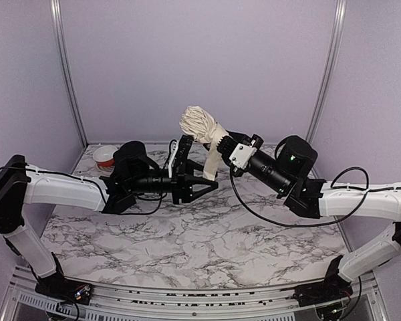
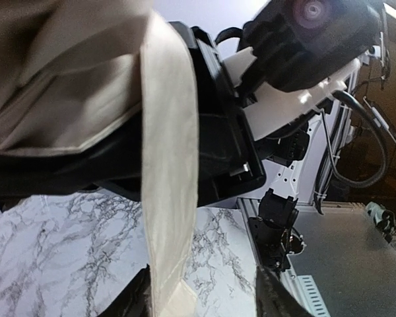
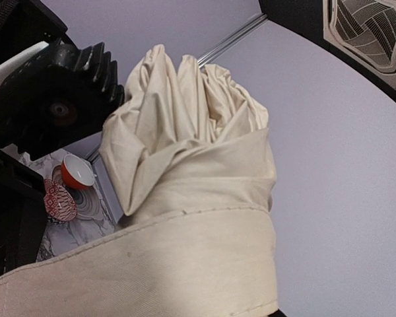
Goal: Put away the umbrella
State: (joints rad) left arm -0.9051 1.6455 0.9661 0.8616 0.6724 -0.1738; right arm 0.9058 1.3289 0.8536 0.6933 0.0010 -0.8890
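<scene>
The umbrella point(image 1: 200, 126) is folded into a cream bundle and held in the air above the back middle of the table. My right gripper point(image 1: 222, 142) is shut on it just below the bunched fabric. In the right wrist view the cream canopy point(image 3: 191, 172) fills the middle of the frame and hides the fingers. A cream strap point(image 1: 212, 162) hangs from the bundle toward the table. My left gripper point(image 1: 209, 179) is at the strap's lower end. Its jaws stand open, and the strap point(image 2: 170, 198) runs down between them, close to the left finger point(image 2: 129, 300) and well apart from the right finger point(image 2: 274, 297).
A red-and-white bowl point(image 1: 105, 155) sits at the back left corner, and it shows in the right wrist view as the bowl point(image 3: 76, 173) beside a patterned plate point(image 3: 56, 199). The table point(image 1: 200, 234) is marbled white. Purple walls close three sides.
</scene>
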